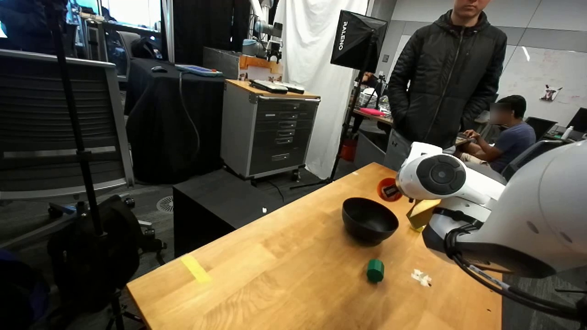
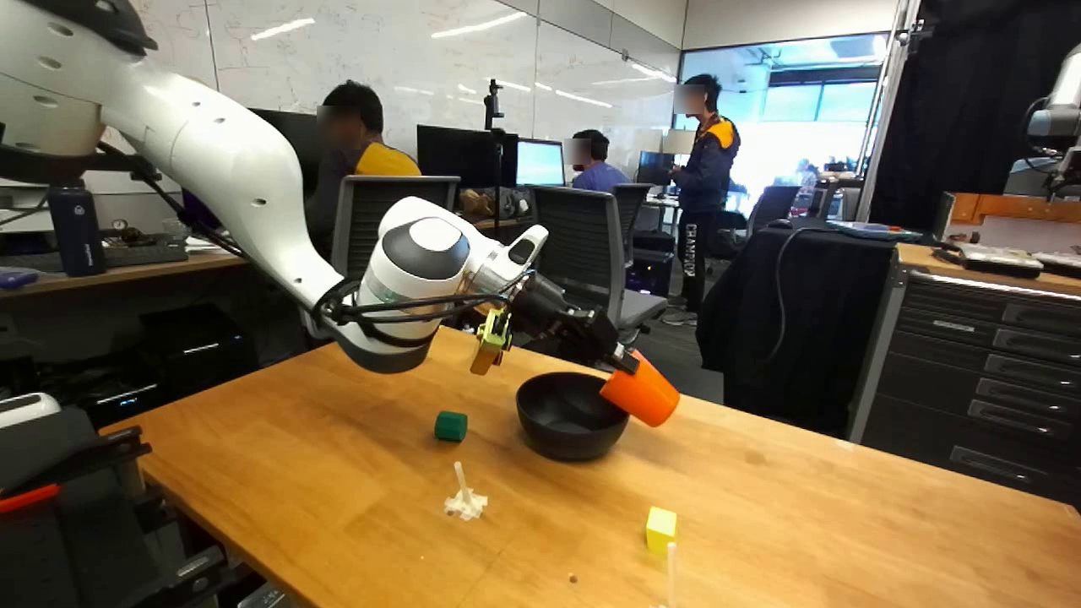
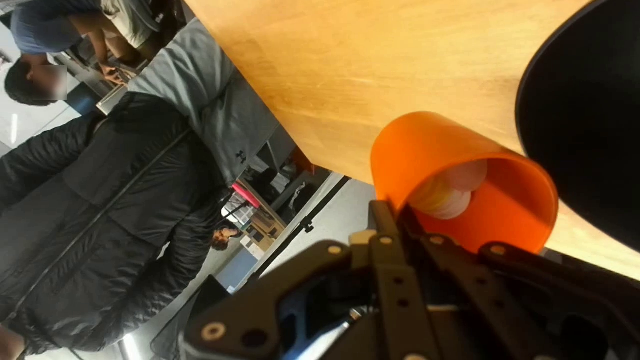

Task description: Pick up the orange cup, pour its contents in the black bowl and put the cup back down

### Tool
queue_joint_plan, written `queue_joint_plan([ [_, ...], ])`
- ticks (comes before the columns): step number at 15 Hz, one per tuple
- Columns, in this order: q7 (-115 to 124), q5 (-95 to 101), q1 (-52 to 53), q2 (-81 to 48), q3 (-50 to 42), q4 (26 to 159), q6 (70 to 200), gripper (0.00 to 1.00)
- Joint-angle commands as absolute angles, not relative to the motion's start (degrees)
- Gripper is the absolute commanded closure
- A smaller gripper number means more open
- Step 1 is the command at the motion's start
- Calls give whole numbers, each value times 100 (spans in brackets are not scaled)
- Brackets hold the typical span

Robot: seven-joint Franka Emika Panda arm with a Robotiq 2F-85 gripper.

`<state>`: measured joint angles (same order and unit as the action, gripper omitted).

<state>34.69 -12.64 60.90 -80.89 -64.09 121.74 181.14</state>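
Gripper [image 3: 397,212] jaws are clenched on the wall of the orange cup [image 3: 425,142], so the cup sits right at their tips, held near its rim. In the wrist view that wall runs between the fingers, one reaching inside the mouth, the other lying along the outer face. The cup is tilted and up off the table [image 2: 802,507], its mouth on the side of the black bowl [image 2: 553,439]. Pale and yellowish pieces [image 3: 450,197] lie inside the cup, just past the fingertips; their shapes are too blurred to make out. The bowl stands upright on the table, lower than the jaws and just beside the cup; whether the two touch, I cannot tell.

Behind the jaws the white arm [image 2: 236,169] slopes down toward them, with a yellow part [image 2: 490,342] by its end. Below the jaws, on the arm's side of the bowl, a green block [image 2: 451,426] rests on the table. Farther from the jaws, in an exterior view, white tape [image 2: 467,508] surrounds the foot of a pale stick [image 2: 461,481]. A yellow block [image 2: 661,532] rests below the jaws, well apart. Beyond the table's edge, well away from the jaws, stands a man [image 1: 447,82] in a black jacket.
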Motion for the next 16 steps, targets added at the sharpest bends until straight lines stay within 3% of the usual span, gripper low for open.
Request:
queue_joint_plan([
  [1, 3511, -1724, 6567, -8880, -6829, 12168, 17929, 99],
  [10, 5538, 1741, 7059, -8546, -7825, 12488, 17692, 99],
  [16, 6681, 3282, 6962, -8531, -7535, 12229, 17258, 99],
])
